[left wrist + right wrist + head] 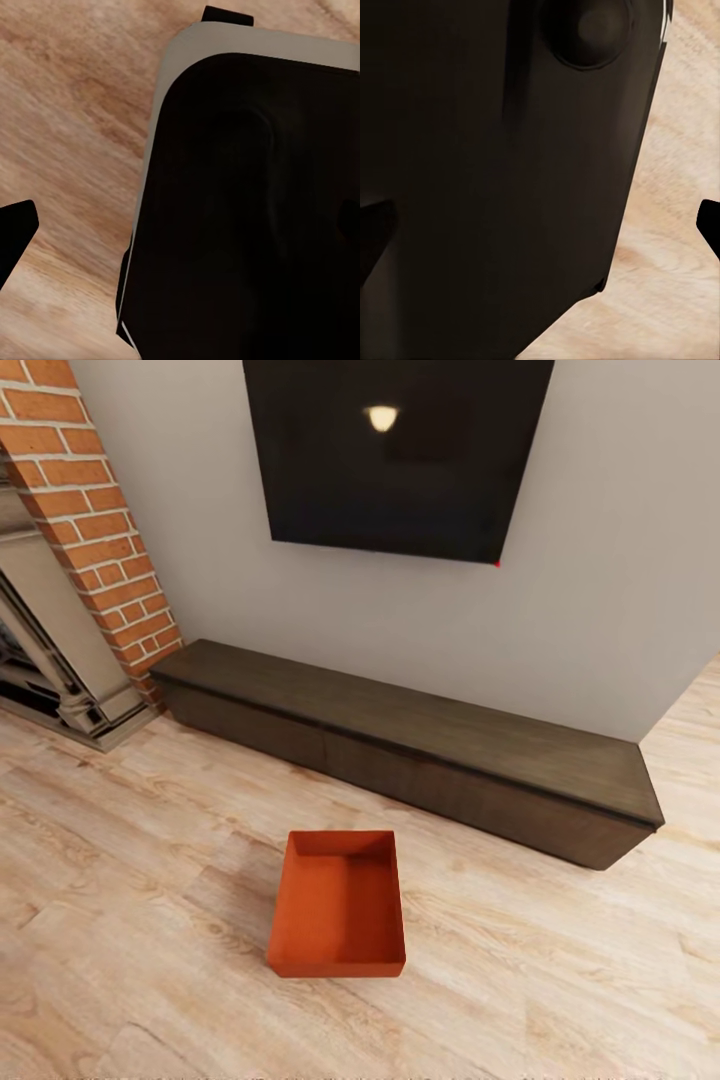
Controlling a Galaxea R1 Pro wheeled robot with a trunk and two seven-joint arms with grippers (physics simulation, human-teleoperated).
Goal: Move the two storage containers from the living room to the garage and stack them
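Rect. orange container (338, 905), wood-plank floor (560, 970)

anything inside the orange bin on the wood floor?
Nothing visible inside the orange-red rectangular plastic bin: its bare bottom and inner walls show. The near wall hides a thin strip of the bottom. It sits on light wood plank floor.

One storage container (338, 905) sits upright on the light wood plank floor (560, 980) of the living room, an orange-red rectangular bin, open at the top and empty, its inner walls and flat bottom in plain sight. Its long sides run away from the camera toward the wall, and its far short end faces a long, low dark cabinet (420, 745) that stands against that wall, with a strip of bare floor between them. It stands well apart from the brick fireplace (95, 525) and below the black wall TV (395, 455).
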